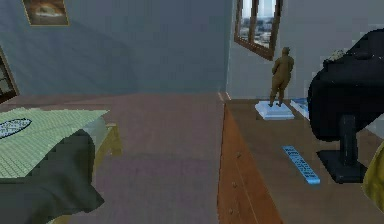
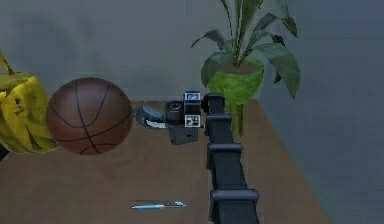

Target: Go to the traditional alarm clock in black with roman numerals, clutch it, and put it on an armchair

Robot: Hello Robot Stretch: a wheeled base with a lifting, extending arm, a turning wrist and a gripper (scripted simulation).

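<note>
**Forward view.** Wooden table (image 1: 250,175) along the right side, bearing a brown statue (image 1: 281,75) on a white base, a flat blue object (image 1: 300,165) and a large black shape on a stand (image 1: 345,100). Bed (image 1: 50,140) at the left, framed picture (image 1: 46,12) on the wall above it, window (image 1: 258,25) behind the statue.

**Arm side view.** Arm (image 2: 226,175) extended across the table, gripper (image 2: 160,116) near the far edge, between a basketball (image 2: 88,116) and a potted plant (image 2: 240,75). At the finger end, a small dark object with a pale face (image 2: 147,119) — by shape and colour probably the alarm clock. Finger state, whether spread, pressed together or gripping: cannot tell. Held or merely adjacent: cannot tell either. Yellow object (image 2: 20,115) just beside the ball; pen (image 2: 158,206) on the tabletop near the arm.

**Step in hand (judged): securing the clock.**
1. Hold the base stationary.
2. Centre the fingers on the clock body.
3. Lift straight up and confirm clearance from the tabletop before retracting.
4. Retract along the arm's own line, clear of ball and plant pot — a nudged ball likely to roll.

**Markings.** Two white squares (image 2: 192,100) with black marks at the wrist: patterns, not text. No legible writing or label; dial numerals too small to read.
</note>
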